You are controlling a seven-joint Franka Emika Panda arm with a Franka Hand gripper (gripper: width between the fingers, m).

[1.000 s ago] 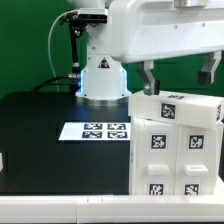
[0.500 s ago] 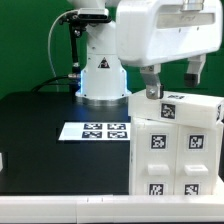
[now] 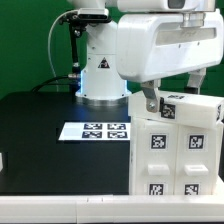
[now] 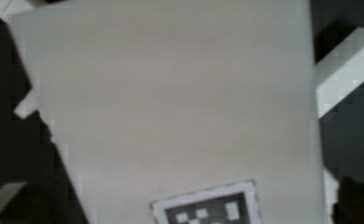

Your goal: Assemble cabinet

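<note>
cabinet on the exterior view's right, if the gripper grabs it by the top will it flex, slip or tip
The cabinet looks like rigid white plastic, so it probably won't flex much. Its smooth faces could be slippery between the fingers. It stands tall and broad on the table, so it likely slides rather than tips.

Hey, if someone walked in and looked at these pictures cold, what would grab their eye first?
First, the bulky white gripper at the exterior view's upper right, its fingers straddling the white piece on top of the cabinet. The cabinet itself, a big white box dotted with black-and-white tags, fills the lower right, and the piece on top fills nearly the whole wrist view. After that, the marker board lying flat on the black table near the arm's base.
</note>
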